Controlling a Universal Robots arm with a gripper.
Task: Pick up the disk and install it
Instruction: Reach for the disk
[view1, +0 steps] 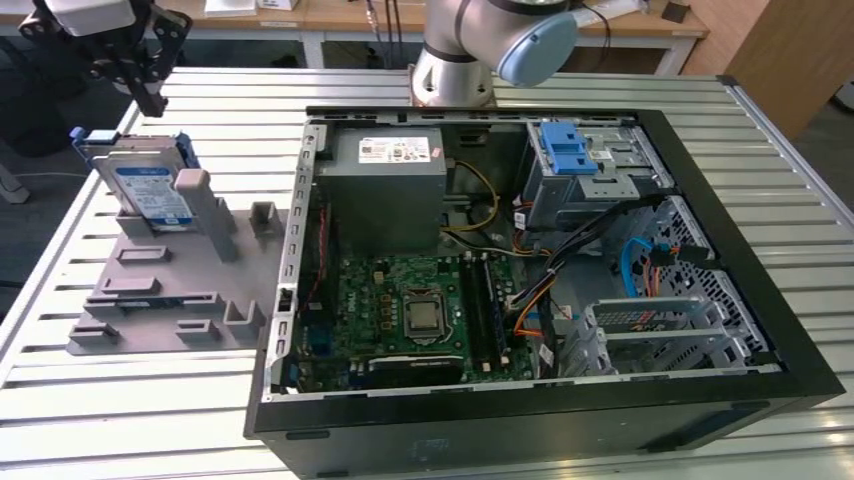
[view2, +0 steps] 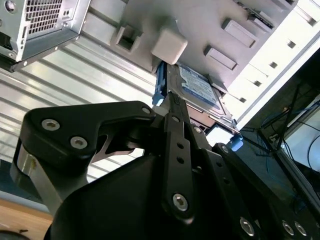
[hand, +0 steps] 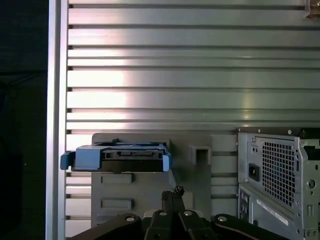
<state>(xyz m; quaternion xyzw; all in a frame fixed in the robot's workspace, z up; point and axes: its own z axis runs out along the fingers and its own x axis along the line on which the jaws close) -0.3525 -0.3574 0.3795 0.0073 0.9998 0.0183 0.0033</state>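
**A:** Where's the disk (view1: 144, 185) sitting right now? And is the gripper (view1: 151, 100) on it?

**B:** Nope, not on it. The disk stands on edge in a grey holder (view1: 160, 300) on the slatted table (view1: 240, 110), just off the exterior view's left of the open computer case (view1: 534, 420). The gripper hangs above the disk, clear of it. Its fingers look pinched together with nothing between them.

**A:** How do you reckon it'll handle?

**B:** My guess is stiff and fairly heavy for its size. It has a metal body and a slick label face, and it probably won't take a knock well. I'd grab it across the two flat faces near the upper end, where it pokes out of the holder. I'd keep off the blue plastic frame, which likely flexes.

**A:** Does any view tell you more than the others?

**B:** The exterior view gives you the label face and the inside of the case. The first wrist view catches the disk (hand: 120, 157) edge-on, so you see how thick it is and the blue tabs at both ends. The second wrist view has the closed fingertips close to the disk (view2: 197, 85) but off toward one end of it.
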